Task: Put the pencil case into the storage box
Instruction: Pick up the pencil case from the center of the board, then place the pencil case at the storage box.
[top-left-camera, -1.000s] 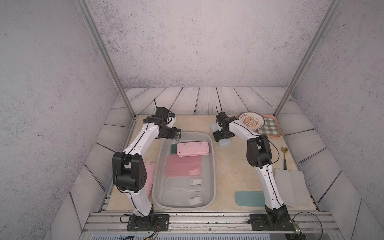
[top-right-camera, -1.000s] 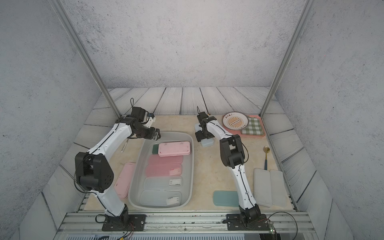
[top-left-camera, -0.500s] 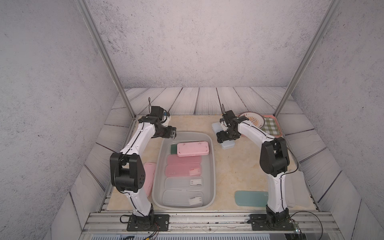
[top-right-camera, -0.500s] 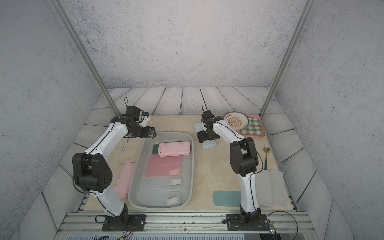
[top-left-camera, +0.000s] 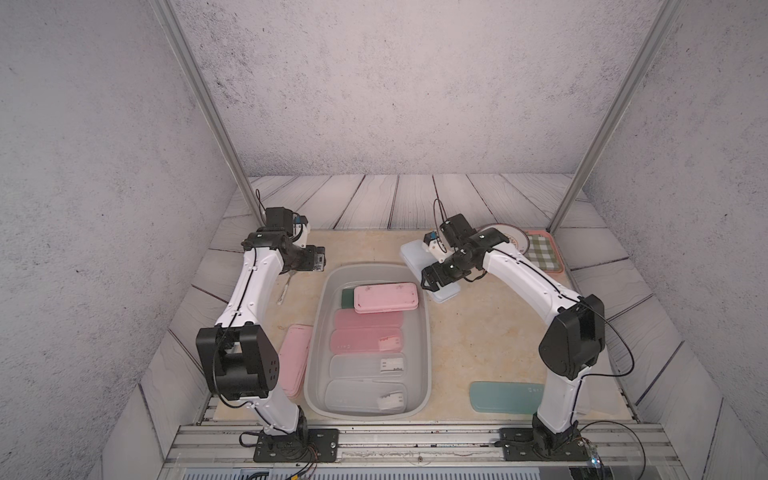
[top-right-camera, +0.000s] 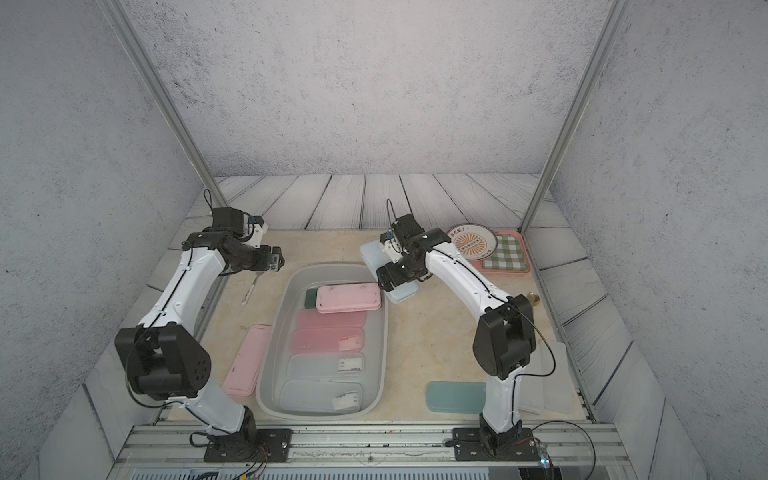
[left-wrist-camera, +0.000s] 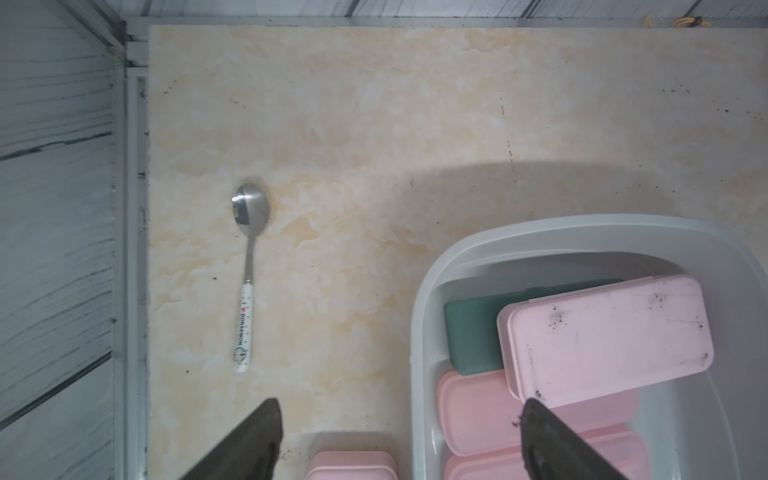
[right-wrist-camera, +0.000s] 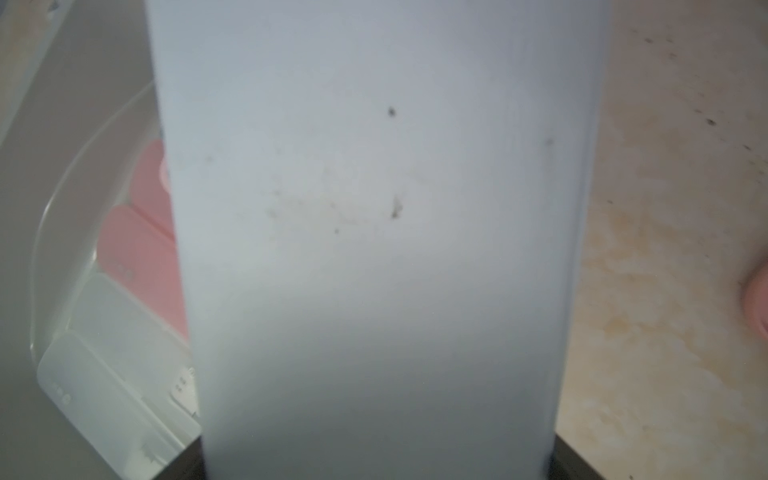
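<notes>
The storage box (top-left-camera: 376, 266) (top-right-camera: 332, 266) (left-wrist-camera: 540, 226) is a light-grey tub in mid-table holding several pencil cases. A pink case (top-left-camera: 385, 297) (left-wrist-camera: 606, 340) lies on top at its far end. My right gripper (top-left-camera: 440, 276) (top-right-camera: 397, 276) (right-wrist-camera: 376, 461) is shut across a pale blue pencil case (top-left-camera: 411, 253) (top-right-camera: 370, 253) (right-wrist-camera: 374, 208) just beyond the box's far right corner. That case fills the right wrist view. My left gripper (top-left-camera: 318, 262) (left-wrist-camera: 401, 415) hangs open and empty over the table by the box's far left corner.
A spoon (left-wrist-camera: 247, 274) (top-left-camera: 284, 291) lies left of the box. A pink case lies beside its left wall. A teal case (top-left-camera: 505, 397) lies near the right arm's base. A salmon tray (top-left-camera: 557, 266) with a plate and checked cloth sits at the far right.
My left gripper has drawn back leftward from the box's far end, jaws spreading slightly. The right arm's elbow has swung out to the right while its gripper keeps the pale blue case by the box corner.
</notes>
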